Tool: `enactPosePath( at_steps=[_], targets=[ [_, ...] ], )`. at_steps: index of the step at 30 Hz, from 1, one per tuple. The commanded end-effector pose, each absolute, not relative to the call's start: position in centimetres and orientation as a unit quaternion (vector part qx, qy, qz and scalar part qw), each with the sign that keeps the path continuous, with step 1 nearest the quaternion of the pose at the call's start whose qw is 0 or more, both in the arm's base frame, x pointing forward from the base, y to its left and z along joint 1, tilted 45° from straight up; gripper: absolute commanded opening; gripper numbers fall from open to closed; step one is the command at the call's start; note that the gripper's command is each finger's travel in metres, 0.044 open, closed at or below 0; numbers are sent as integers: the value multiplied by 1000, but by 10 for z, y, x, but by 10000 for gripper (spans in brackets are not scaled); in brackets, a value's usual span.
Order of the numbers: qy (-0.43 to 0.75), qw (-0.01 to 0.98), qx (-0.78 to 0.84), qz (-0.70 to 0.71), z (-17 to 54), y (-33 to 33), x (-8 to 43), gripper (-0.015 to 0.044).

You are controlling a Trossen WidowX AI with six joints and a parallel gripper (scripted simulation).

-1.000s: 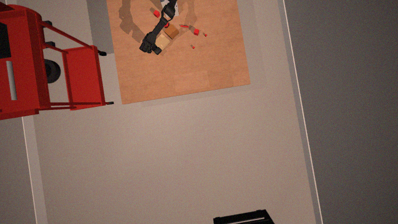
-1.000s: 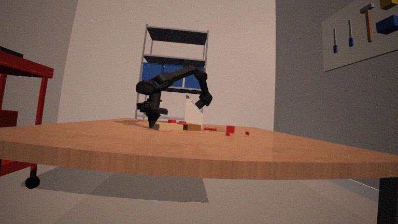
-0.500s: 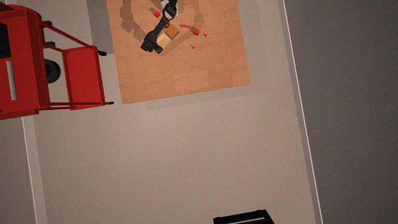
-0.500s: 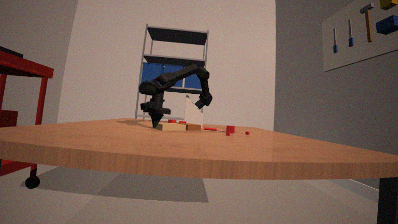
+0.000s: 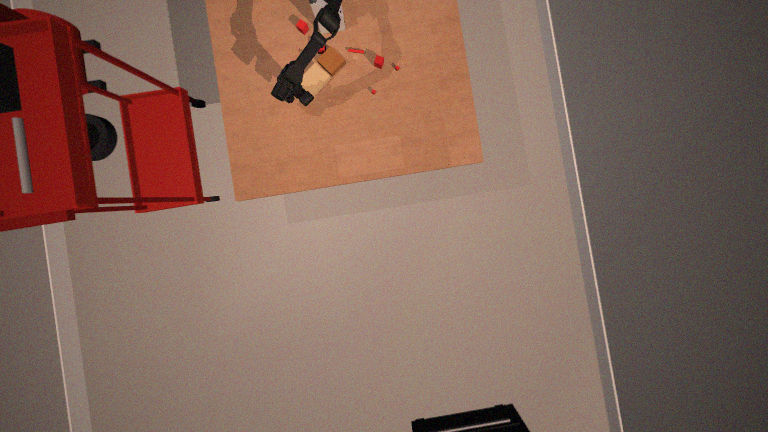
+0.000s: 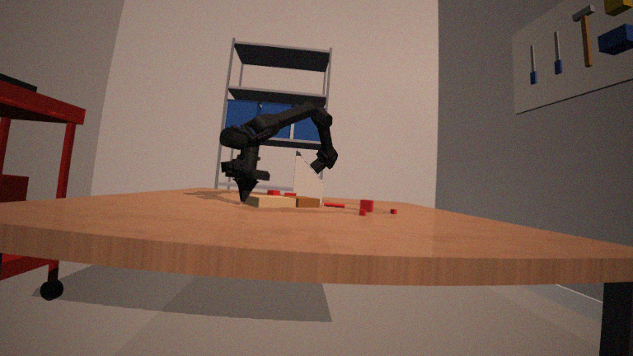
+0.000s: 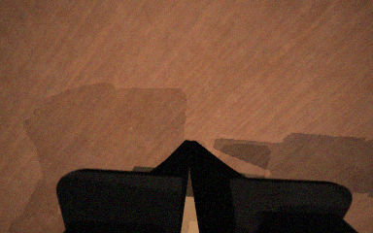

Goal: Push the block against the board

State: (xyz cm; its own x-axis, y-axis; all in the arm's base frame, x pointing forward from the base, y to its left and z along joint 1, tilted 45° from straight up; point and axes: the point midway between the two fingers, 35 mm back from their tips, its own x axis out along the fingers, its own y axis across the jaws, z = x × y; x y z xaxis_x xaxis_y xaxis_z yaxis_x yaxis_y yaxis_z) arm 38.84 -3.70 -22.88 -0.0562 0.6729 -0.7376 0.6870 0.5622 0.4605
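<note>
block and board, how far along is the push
Looks done: the darker square block sits against the pale board in the top and exterior views; whether their edges are even is hard to tell. In hand: the shut end effector is down at the board's far end. Left: back the arm away.
</note>
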Motion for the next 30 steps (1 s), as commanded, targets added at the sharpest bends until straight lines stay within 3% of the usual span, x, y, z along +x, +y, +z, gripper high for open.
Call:
enactPosePath(
  at_steps=[1, 30],
  targets=[
    [731, 496, 469, -15, -238, -37, 385, 0],
    [719, 508, 473, -34, -253, -50, 404, 0]
  ],
)
